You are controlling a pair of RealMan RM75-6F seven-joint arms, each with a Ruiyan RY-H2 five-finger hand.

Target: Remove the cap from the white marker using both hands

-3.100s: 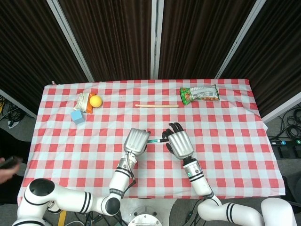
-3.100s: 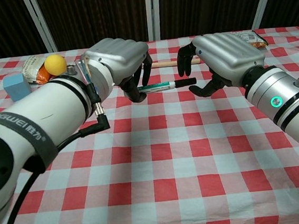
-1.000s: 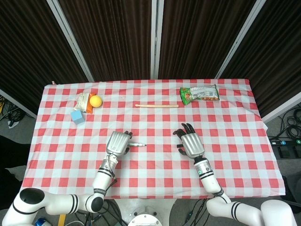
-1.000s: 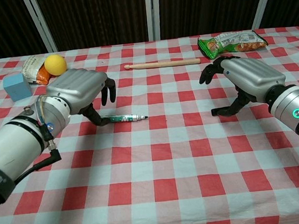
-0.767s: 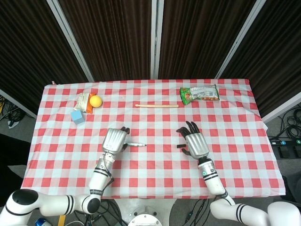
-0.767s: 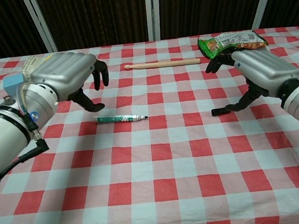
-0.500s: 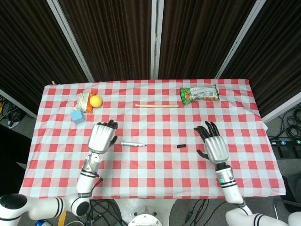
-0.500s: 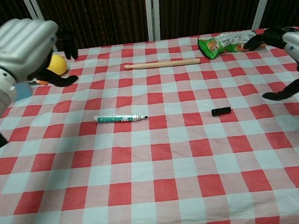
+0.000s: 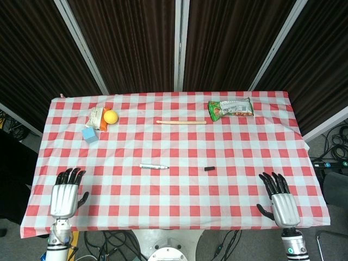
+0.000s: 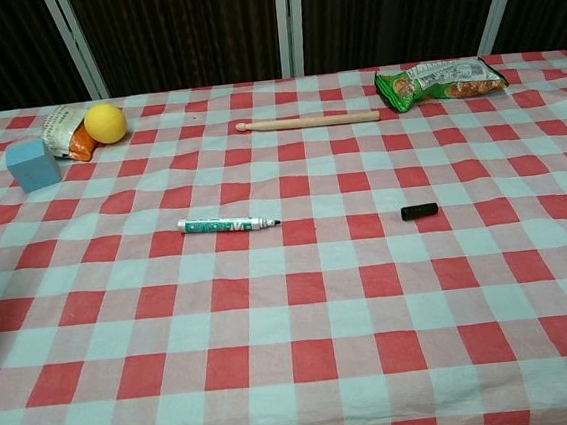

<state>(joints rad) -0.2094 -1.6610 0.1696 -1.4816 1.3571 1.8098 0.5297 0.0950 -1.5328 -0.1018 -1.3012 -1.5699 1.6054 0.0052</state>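
Tabletop [image 10: 309, 371] covered in red-white checked cloth. Near the middle lies the marker [image 10: 228, 223], uncapped, tip toward the right; its black cap [image 10: 420, 210] lies well apart to the right. Far side: wooden stick [image 10: 307, 122] at centre, green snack bag [image 10: 439, 80] at far right. Far left: blue block [image 10: 34, 163], yellow ball [image 10: 105, 122] touching a small packet [image 10: 64, 127].

A blue block [image 10: 33, 163], yellow ball [image 10: 105, 122], wooden stick [image 10: 307, 122] and snack bag [image 10: 439, 80] line the far edge.
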